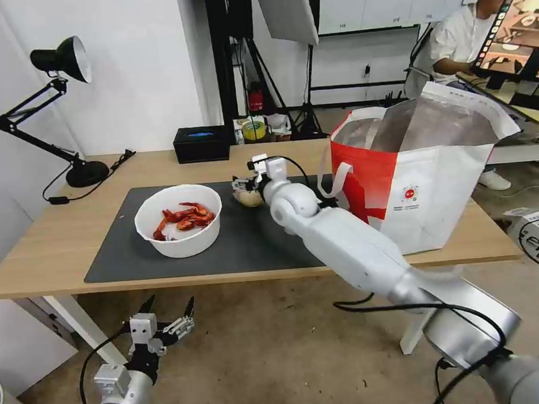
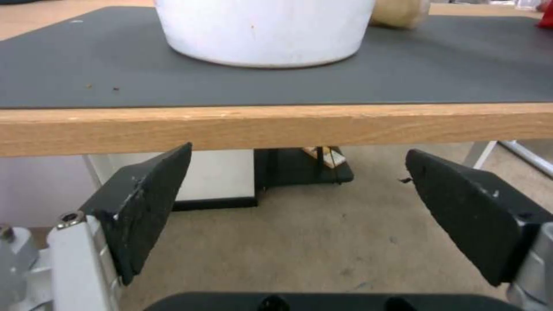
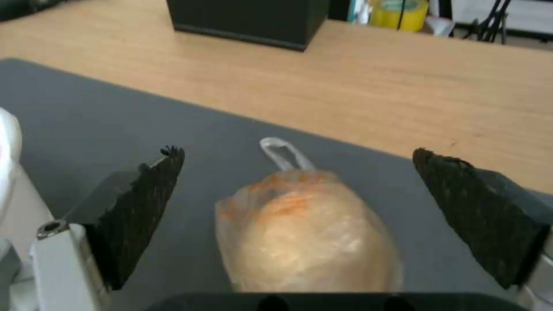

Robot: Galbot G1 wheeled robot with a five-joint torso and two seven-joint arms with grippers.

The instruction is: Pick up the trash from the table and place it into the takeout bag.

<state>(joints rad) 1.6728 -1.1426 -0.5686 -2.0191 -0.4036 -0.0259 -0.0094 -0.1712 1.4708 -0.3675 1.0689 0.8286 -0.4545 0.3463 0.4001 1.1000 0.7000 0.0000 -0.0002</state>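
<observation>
The left gripper (image 1: 169, 312) hung below the light wood tabletop (image 1: 49, 244), fingers spread. One white round bowl (image 1: 179, 221) on the dark grey mat (image 1: 118, 251) held red crayfish shells (image 1: 183, 217). The right gripper (image 3: 297, 181), fingers spread, straddled one beige plastic-wrapped lump (image 3: 308, 235). One white-and-red takeout bag (image 1: 422, 171) stood open, its contents hidden.

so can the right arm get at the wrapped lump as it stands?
Likely yes. The right gripper is open with its fingers either side of the beige wrapped lump on the mat; nothing else sits between them.
</observation>
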